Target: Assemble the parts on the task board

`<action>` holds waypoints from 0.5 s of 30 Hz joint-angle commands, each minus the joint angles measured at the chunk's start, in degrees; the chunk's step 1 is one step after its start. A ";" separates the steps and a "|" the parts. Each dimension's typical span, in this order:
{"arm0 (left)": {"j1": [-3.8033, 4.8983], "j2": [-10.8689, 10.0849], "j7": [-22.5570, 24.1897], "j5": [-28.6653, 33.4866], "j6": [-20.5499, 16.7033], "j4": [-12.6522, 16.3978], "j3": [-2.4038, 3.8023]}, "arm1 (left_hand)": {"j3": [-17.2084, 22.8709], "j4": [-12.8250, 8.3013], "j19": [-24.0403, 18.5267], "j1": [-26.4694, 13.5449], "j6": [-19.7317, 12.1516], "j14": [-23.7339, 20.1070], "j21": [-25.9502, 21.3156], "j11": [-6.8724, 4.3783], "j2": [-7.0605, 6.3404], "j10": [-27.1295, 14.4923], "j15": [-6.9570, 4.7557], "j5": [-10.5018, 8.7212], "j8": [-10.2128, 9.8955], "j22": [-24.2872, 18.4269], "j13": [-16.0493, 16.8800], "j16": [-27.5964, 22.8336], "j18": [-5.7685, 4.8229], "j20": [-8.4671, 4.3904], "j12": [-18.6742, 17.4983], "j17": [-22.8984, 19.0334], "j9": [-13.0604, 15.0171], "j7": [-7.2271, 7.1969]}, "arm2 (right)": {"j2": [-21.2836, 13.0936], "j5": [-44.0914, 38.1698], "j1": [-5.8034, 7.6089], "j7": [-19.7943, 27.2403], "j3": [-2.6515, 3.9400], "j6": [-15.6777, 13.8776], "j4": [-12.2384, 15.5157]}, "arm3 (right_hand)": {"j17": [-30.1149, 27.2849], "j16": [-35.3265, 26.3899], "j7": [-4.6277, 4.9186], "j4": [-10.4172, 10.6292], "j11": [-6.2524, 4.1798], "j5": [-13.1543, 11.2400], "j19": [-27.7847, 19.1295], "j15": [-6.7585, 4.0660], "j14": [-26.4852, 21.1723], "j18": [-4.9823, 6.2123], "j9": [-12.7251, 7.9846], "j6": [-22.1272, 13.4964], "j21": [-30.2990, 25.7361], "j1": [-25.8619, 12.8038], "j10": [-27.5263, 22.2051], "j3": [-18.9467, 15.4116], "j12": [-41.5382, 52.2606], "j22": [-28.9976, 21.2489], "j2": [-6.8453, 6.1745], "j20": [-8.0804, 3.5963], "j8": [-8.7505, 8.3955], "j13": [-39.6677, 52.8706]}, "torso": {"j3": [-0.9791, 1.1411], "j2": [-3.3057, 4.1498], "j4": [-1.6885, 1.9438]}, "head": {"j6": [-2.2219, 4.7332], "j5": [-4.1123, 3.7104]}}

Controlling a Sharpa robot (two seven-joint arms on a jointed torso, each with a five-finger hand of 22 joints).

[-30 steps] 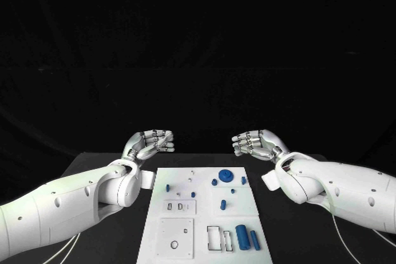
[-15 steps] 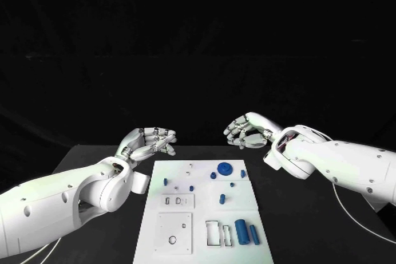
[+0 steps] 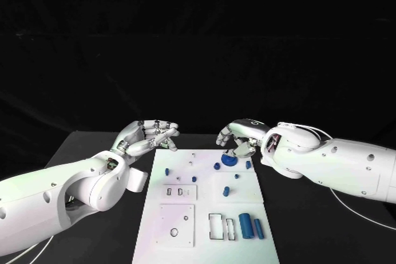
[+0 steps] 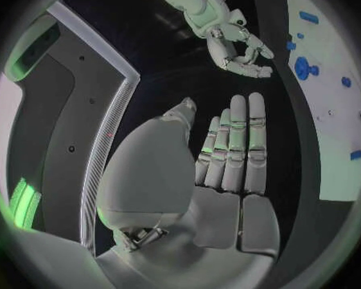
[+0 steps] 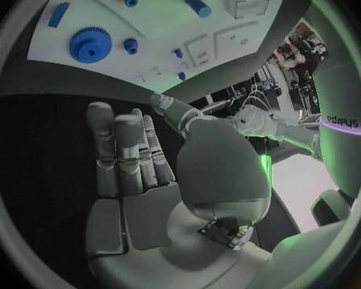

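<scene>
The white task board (image 3: 248,201) lies in the middle of the table. At its far end lies a blue gear (image 3: 225,159), with small blue pegs (image 3: 226,190) nearer the middle. A thick blue cylinder (image 3: 245,225) and a thin blue rod (image 3: 258,228) lie at its near right. My right hand (image 3: 237,137) hovers over the board's far edge just above the gear, fingers pointing down, holding nothing. My left hand (image 3: 153,135) is raised by the board's far left corner, holding nothing. In both wrist views the own hand (image 4: 228,154) (image 5: 132,154) shows straight fingers, and the gear (image 5: 90,43) (image 4: 302,67) lies beyond.
Rectangular slots (image 3: 216,227) and a square plate with a hole (image 3: 175,225) mark the board's near half. Black table (image 3: 91,149) surrounds the board on both sides. My two white forearms flank the board.
My right hand has swung left and down, from the air beyond the board's right corner to just over the gear. My left hand has shifted slightly towards the board's far left corner.
</scene>
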 commanded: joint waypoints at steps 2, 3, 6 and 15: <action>0.28 -0.28 -0.19 0.44 0.91 0.69 0.32 | -0.34 -0.08 -0.43 -0.57 -0.25 -0.51 0.32 0.15 0.00 -0.44 0.00 -0.30 -0.26 0.14 0.07 0.37 0.45 0.09 -0.39 0.26 -0.08 0.03 | 0.22 -6.92 -0.48 -3.85 -0.16 3.63 0.07 | 5.39 5.67 -0.03 0.72 0.06 -0.48 2.90 0.20 1.43 -1.61 0.38 -0.73 3.60 -0.02 -0.95 0.13 0.59 5.50 -0.59 0.12 -0.43 0.05 | -0.32 1.24 0.30 | -0.13 -0.15; 0.33 -0.36 -0.20 0.46 0.90 0.78 0.38 | -0.34 -0.08 -0.43 -0.57 -0.25 -0.51 0.32 0.15 0.00 -0.44 0.00 -0.30 -0.26 0.14 0.07 0.37 0.45 0.09 -0.39 0.26 -0.08 0.03 | 0.28 -7.13 -0.62 -3.98 -0.19 3.76 0.05 | 5.83 6.15 -0.03 0.78 0.08 -0.49 3.11 0.21 1.47 -1.68 0.43 -0.74 3.89 -0.01 -1.03 0.16 0.64 5.95 -0.58 0.14 -0.42 0.05 | -0.33 1.34 0.30 | -0.17 -0.09; 0.47 -0.65 -0.26 0.73 0.90 1.16 0.54 | -0.54 -0.05 -0.70 -0.75 -0.36 -0.96 0.76 0.23 -0.02 -0.64 0.08 -0.30 -0.42 0.43 0.09 0.68 0.45 0.15 -0.61 0.78 -0.08 0.10 | 0.55 -7.81 -1.06 -4.46 -0.27 3.95 -0.10 | 8.56 9.11 0.00 1.08 0.15 -0.56 5.17 0.30 1.79 -2.25 0.73 -0.91 6.23 0.07 -1.48 0.31 0.90 9.58 -0.66 0.22 -0.41 0.03 | -0.32 1.69 0.35 | -0.31 0.02; 0.78 -1.04 -0.20 1.55 0.89 1.61 0.67 | -0.85 0.03 -1.18 -1.04 -0.53 -1.65 1.38 0.39 0.06 -1.08 0.24 -0.31 -0.66 0.83 0.10 1.07 0.43 0.26 -0.96 1.48 -0.08 0.23 | 1.59 -8.18 -1.94 -4.63 -0.31 4.33 -0.95 | 11.43 12.10 0.27 1.46 0.20 -0.70 7.13 0.39 2.13 -2.85 1.15 -0.61 8.48 0.14 -1.58 0.61 1.34 13.17 -0.58 0.29 -0.16 0.05 | -0.40 2.46 0.76 | -0.39 -0.19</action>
